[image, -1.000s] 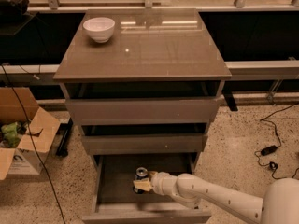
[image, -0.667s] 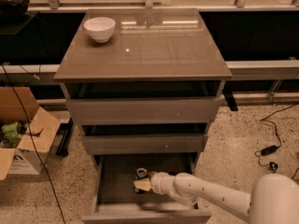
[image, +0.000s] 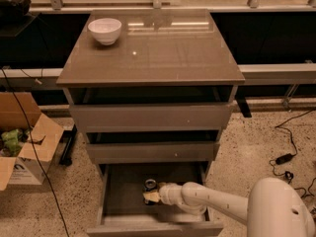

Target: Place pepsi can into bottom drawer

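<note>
The bottom drawer point(image: 114, 196) is pulled open at the foot of the grey-brown cabinet. The pepsi can point(image: 149, 187) stands upright inside it, near the drawer's middle, with its silver top showing. My gripper point(image: 151, 196) reaches into the drawer from the right on the white arm point(image: 217, 204) and sits right at the can, its pale fingertips against the can's lower side. The can's dark body is mostly hidden by the gripper and the shadow.
A white bowl point(image: 104, 30) stands on the cabinet top point(image: 163, 53) at the back left. Two shallower drawers point(image: 150, 116) above are slightly open. A cardboard box point(image: 22, 144) sits on the floor at left; cables point(image: 286, 158) lie at right.
The arm's near section has swung further into view at lower right. The gripper has moved down, and the can stays at the same spot in the drawer.
</note>
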Robot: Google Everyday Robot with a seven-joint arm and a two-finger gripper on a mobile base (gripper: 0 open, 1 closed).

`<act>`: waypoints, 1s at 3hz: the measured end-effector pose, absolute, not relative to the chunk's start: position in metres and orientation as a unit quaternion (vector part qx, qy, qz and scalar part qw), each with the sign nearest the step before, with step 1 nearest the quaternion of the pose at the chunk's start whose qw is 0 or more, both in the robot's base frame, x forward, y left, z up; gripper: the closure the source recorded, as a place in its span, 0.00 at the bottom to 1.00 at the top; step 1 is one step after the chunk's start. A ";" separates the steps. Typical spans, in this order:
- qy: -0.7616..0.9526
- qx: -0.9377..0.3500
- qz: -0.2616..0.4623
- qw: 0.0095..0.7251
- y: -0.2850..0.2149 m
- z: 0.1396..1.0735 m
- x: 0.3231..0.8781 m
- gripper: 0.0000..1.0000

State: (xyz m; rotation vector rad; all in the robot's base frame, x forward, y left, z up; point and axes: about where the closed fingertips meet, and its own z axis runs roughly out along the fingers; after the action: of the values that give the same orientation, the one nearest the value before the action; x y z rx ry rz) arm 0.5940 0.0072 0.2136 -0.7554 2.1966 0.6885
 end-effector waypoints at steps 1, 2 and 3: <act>0.856 -0.291 0.258 0.342 0.006 0.195 0.593 0.57; 0.861 -0.281 0.255 0.339 0.006 0.183 0.590 0.34; 0.868 -0.258 0.257 0.338 0.005 0.174 0.583 0.03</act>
State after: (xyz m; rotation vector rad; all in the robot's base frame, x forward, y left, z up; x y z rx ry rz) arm 0.5832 0.0049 0.1745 -0.6710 2.2619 0.6695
